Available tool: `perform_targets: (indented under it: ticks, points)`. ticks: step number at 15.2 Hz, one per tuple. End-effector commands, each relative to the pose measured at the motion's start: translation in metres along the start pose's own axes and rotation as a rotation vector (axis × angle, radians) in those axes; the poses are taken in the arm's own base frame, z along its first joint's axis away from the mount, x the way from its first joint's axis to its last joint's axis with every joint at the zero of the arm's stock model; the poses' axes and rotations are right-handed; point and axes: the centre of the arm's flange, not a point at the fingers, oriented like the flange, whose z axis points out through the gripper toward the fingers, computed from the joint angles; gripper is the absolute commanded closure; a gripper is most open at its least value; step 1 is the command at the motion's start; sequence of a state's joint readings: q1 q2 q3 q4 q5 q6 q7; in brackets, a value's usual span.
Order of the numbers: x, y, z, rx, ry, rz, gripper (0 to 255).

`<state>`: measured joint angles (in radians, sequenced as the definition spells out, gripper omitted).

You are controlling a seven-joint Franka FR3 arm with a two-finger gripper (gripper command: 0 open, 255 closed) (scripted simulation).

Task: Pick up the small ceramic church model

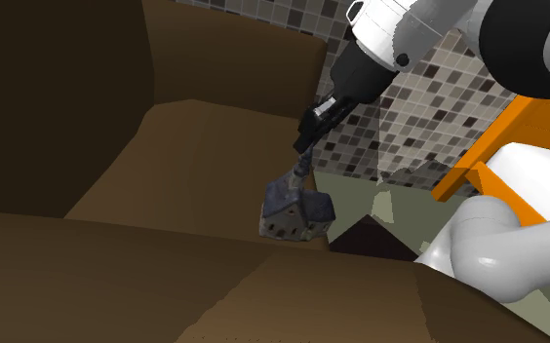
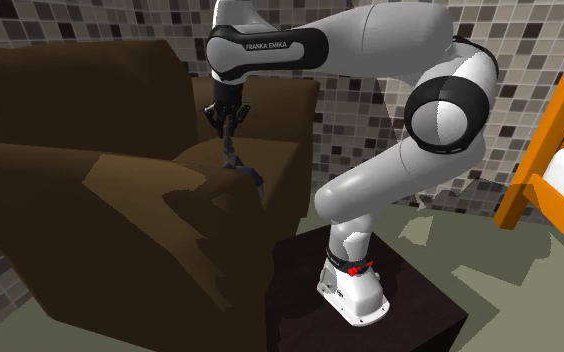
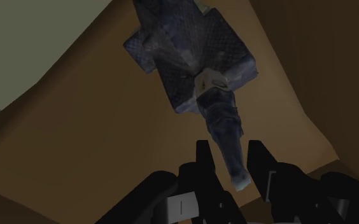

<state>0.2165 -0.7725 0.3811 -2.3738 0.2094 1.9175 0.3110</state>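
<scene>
The small church model [image 1: 297, 209] is dark grey-blue with a pitched roof and a thin steeple. It rests on the brown sofa seat [image 1: 195, 156], near the seat's edge. My black gripper [image 1: 305, 161] is right over it, fingers open on either side of the steeple. In the wrist view the steeple runs up between the two fingers of the gripper [image 3: 230, 151], and the church body [image 3: 184, 57] lies beyond them over the brown cushion. The second exterior view shows the gripper [image 2: 230, 130] pointing down with the church [image 2: 245, 172] below it, by the sofa's arm.
The sofa's tall back [image 2: 70, 120] and front arm [image 1: 117, 283] enclose the seat. A mosaic-tiled wall [image 1: 429, 97] stands behind. An orange bed frame [image 2: 555, 150] with a white mattress is to the second exterior view's right. My stand is a black box [image 2: 410, 300].
</scene>
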Motion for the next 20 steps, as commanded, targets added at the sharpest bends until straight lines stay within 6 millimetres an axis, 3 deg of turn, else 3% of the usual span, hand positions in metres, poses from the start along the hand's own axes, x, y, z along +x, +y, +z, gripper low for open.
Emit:
perform_targets:
  ticks: [1,3,18,20]
  points:
    - [0.0,0.0,0.001,-0.001,-0.002,0.0,255]
    - [0.0,0.001,0.001,-0.001,-0.002,0.0,255]
    - [0.022,-0.002,-0.075,-0.001,-0.002,0.0,255]
    - [0.022,-0.002,-0.076,-0.001,-0.002,0.0,255]
